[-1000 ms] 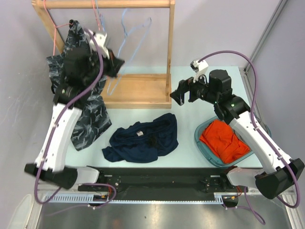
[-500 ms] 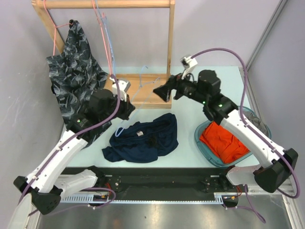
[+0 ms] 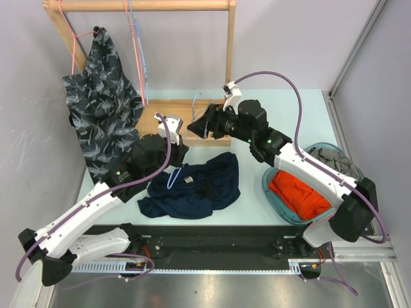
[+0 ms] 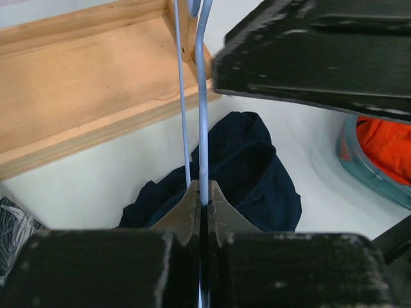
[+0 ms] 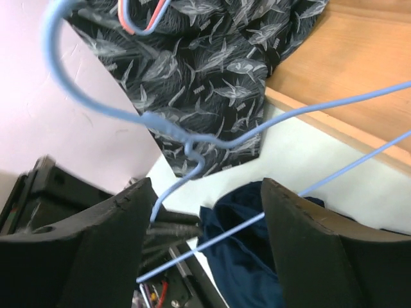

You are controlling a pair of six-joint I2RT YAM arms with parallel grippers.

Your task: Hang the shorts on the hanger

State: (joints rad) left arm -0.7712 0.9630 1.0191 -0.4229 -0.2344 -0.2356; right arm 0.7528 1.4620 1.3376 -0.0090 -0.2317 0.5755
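Shorts (image 3: pixel 192 186) lie between patterned garment (image 3: pixel 103 109) and basket (image 3: pixel 266 185).

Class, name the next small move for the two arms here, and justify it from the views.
Probably close the right gripper on the hanger: its open fingers straddle the wire, the left gripper already pinches it, and the shorts lie crumpled below, untouched.

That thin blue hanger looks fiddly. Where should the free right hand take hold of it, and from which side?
Probably a straight wire of the hanger, not the twisted neck below the hook. The right hand is open with that wire already between its fingers, so closing from where it is suits. The left hand pinches another part of the wire.
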